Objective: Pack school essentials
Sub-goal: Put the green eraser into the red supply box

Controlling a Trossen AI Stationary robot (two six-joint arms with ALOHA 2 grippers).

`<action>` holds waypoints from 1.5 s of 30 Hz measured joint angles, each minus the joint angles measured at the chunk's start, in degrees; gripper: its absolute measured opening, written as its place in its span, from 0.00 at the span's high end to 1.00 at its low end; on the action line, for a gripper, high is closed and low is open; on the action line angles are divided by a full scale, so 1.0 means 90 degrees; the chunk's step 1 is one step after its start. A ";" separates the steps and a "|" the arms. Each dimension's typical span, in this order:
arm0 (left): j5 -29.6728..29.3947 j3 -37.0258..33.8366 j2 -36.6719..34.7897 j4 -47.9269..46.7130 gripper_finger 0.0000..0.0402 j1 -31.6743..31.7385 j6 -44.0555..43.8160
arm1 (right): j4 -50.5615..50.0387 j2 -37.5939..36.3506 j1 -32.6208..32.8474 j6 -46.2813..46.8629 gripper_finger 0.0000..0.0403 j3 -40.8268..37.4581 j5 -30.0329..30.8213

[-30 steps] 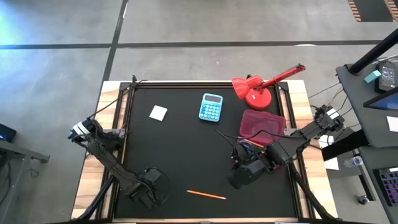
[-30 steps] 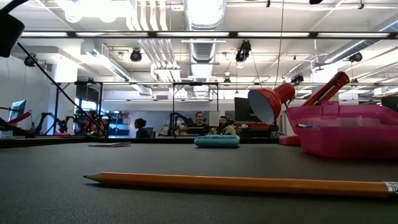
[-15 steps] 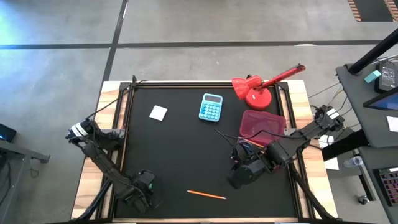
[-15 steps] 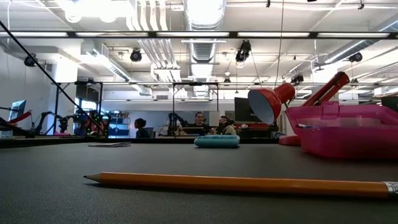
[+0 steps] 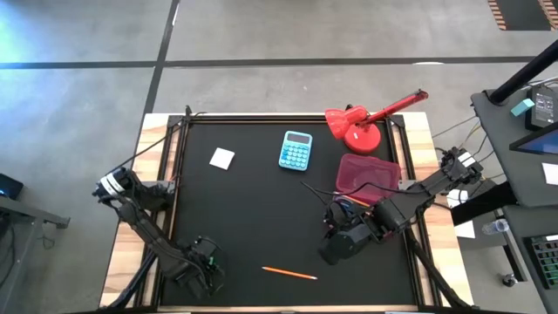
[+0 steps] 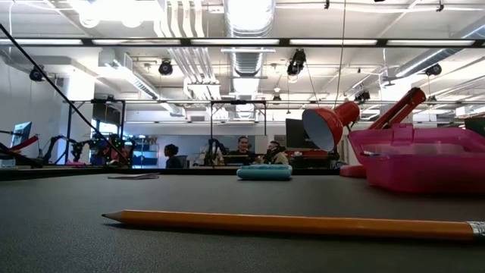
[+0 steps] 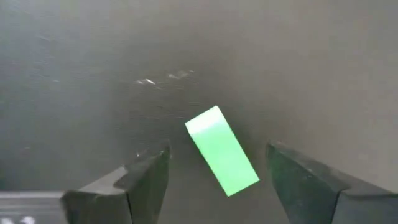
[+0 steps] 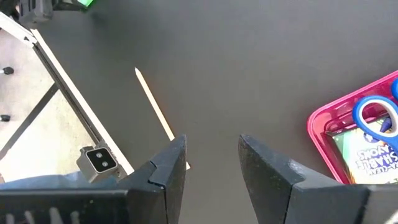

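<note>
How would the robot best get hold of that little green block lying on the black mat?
Probably from straight above, pinching its two long sides near the middle. The green block lies flat and skewed between the open fingers of the left gripper, so the wrist would likely need a small turn to square the fingers to those long faces. The bare mat around it leaves room for both fingers.

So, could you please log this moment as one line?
left gripper: open over green block | right gripper: open, idle near pink box | pencil: on mat
</note>
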 joint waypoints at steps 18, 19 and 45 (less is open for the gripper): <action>0.0002 -0.0229 -0.0014 0.0167 0.86 0.0008 0.0200 | 0.0002 0.0000 0.0000 0.0000 0.66 0.0000 -0.0002; -0.0002 -0.0222 -0.0027 0.0159 0.88 0.0019 0.0329 | 0.0002 0.0000 0.0000 0.0000 0.66 0.0000 0.0000; -0.1144 0.0008 -0.0901 0.3277 0.91 0.2211 0.6162 | 0.0013 0.0000 -0.0003 -0.1312 0.66 0.0000 0.0168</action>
